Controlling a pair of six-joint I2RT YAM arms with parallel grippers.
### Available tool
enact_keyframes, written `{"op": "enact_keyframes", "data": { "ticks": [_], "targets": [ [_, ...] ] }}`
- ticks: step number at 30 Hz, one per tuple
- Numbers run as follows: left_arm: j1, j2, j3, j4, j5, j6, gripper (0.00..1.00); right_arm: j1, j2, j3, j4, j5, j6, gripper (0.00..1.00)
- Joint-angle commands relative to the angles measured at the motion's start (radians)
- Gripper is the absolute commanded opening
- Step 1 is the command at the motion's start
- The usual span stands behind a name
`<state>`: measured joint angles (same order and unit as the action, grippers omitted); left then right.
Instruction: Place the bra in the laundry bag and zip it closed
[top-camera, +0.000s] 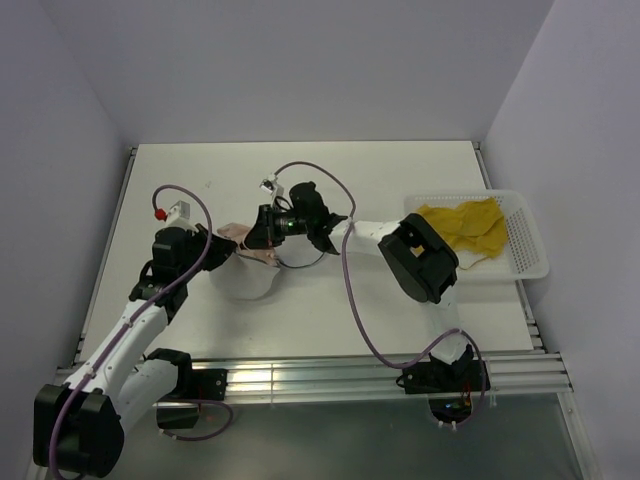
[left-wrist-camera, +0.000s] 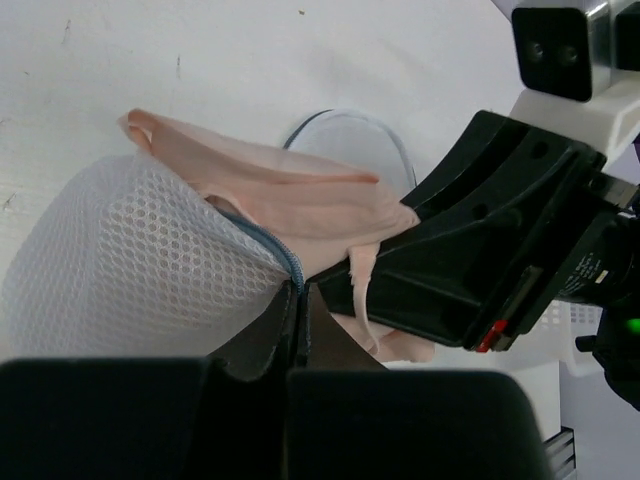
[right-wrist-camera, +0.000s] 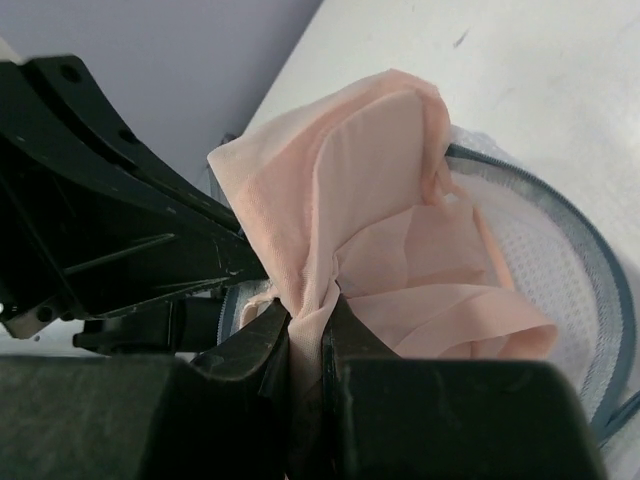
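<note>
- The left jaws are shut tight on the laundry bag (left-wrist-camera: 130, 270) at its zip rim (left-wrist-camera: 275, 250), pinching mesh and dark edge together. That grip lifts one side of the mouth and holds it open, and it should stop the pouch sliding on the worktop (top-camera: 400, 180) while cloth is pushed in.
- The right jaws stand narrow, clamped on a gathered fold of the bra (right-wrist-camera: 380, 200). The pale pink fabric fans out above the pinch and droops forward over the bag's opening.
- The bra is partly in. Some folds lie within the ring of the rim against the white mesh, a broad flap stands above it, and a thin strap (left-wrist-camera: 358, 295) hangs loose.
- The two arms meet close together at the bag, left of the worktop's middle. One serves as holder and the other as stuffer, which suits a floppy pouch and a floppy garment.
- How much of the garment sits below the rim is hard to judge, as the fabric and the jaws hide the bottom of the pouch; probably less than half.
- The zip stands open, so closing is not yet begun.
- Well apart to the right sits a white lattice basket (top-camera: 530, 250) with a yellow cloth (top-camera: 460, 225) in it, which seems to play no part in this step.
</note>
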<state>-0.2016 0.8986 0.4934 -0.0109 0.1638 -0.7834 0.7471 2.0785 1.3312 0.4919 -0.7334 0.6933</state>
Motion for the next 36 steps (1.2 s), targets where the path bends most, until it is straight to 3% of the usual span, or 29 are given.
{"op": "enact_keyframes", "data": {
  "ticks": [1,5,12,17,24,31,36],
  "targets": [
    [-0.001,-0.021,0.005,0.082,0.016,0.004,0.01,0.024,-0.009,0.018,-0.021,0.003,-0.031,0.0],
    [0.001,-0.032,0.01,0.077,-0.017,0.01,0.0,0.011,-0.096,-0.069,-0.039,0.028,-0.058,0.0],
    [-0.019,0.04,0.049,0.199,0.098,-0.002,0.0,0.035,-0.179,-0.148,-0.116,0.012,-0.041,0.0],
    [-0.155,0.042,0.085,0.212,0.093,0.061,0.0,0.04,-0.189,-0.165,-0.145,0.063,-0.026,0.0],
    [-0.193,-0.157,-0.097,0.2,0.025,0.018,0.0,0.044,-0.136,-0.133,-0.148,0.248,0.075,0.02],
    [-0.193,-0.193,-0.165,0.143,-0.016,-0.037,0.0,0.06,-0.208,-0.242,-0.026,0.524,0.201,0.09],
    [-0.193,-0.153,-0.098,0.097,-0.061,-0.045,0.0,0.066,-0.224,-0.224,-0.101,0.572,0.132,0.61]
  ]
}}
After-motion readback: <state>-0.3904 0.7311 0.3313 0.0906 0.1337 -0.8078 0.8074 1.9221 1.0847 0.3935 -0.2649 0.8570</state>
